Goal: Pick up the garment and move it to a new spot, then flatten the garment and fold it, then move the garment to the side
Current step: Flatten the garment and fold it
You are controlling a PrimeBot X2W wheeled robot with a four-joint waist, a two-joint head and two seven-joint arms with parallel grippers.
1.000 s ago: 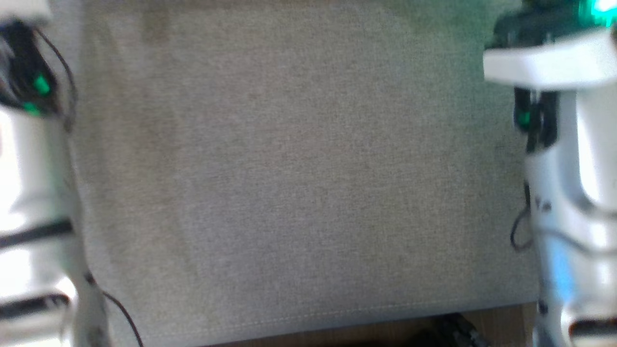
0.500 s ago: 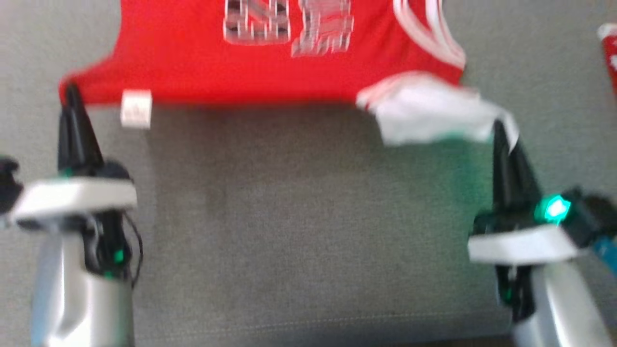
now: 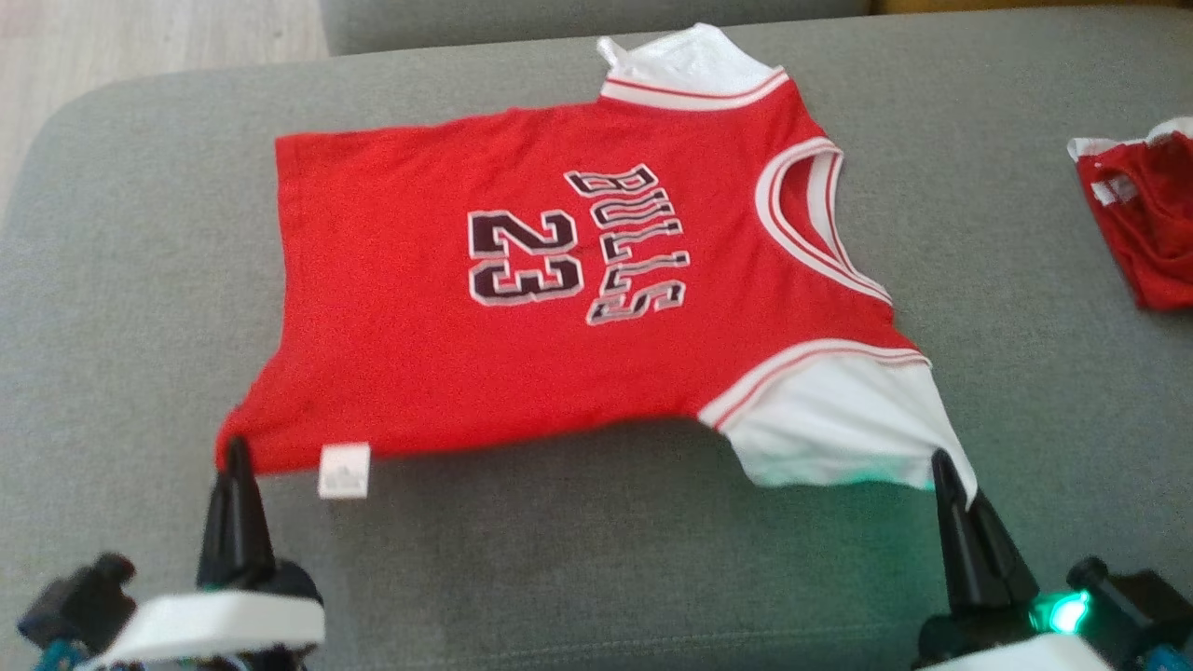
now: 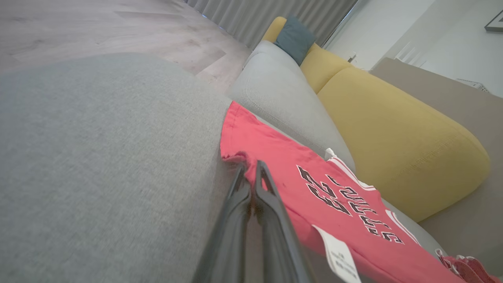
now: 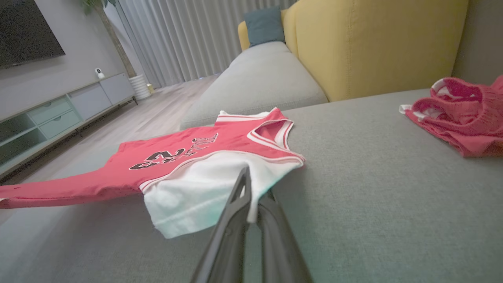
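The jersey (image 3: 559, 308) lies on the seat (image 3: 652, 559), neck to the right. The left gripper (image 3: 235, 452) meets its near left corner, the right gripper (image 3: 943, 466) its near sleeve. A second garment (image 3: 1142, 224) lies well apart, far right.

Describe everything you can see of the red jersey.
The red jersey is thin, soft-looking fabric, printed BULLS 23 in black with white outlines, with white sleeves, striped white trim at neck and armholes, and a white tag at the hem. It lies spread, front up, on the grey sofa cushion, near edge lifted: left pincer pinches a hem corner, right pincer the near sleeve.
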